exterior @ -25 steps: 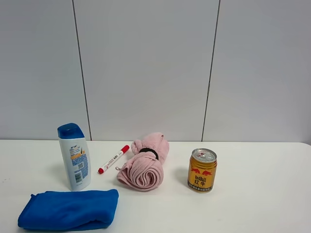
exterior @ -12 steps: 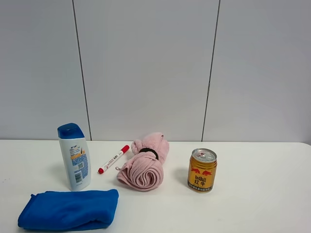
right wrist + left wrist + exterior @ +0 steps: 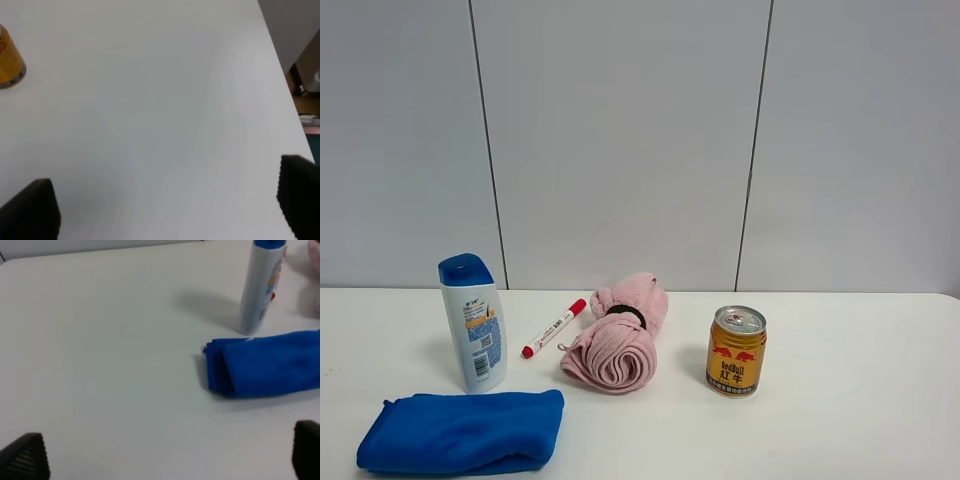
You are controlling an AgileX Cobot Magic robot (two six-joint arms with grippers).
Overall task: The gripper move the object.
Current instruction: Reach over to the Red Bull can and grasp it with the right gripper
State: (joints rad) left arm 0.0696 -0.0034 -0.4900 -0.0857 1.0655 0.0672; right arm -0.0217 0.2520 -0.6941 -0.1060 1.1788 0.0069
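The gold drink can (image 3: 736, 351) with a red bulls logo stands upright on the white table, right of the middle in the exterior high view. Its lower edge also shows in the right wrist view (image 3: 9, 62), well apart from my right gripper (image 3: 165, 200), whose black fingertips (image 3: 299, 192) stand wide apart, empty. My left gripper (image 3: 165, 455) is open and empty too, over bare table short of the blue cloth (image 3: 265, 369). Neither arm shows in the exterior high view.
A white blue-capped bottle (image 3: 473, 322) stands at the left, with a folded blue cloth (image 3: 465, 430) in front of it. A red marker (image 3: 553, 328) and a rolled pink towel (image 3: 620, 335) lie in the middle. The table's right edge (image 3: 280, 75) shows in the right wrist view.
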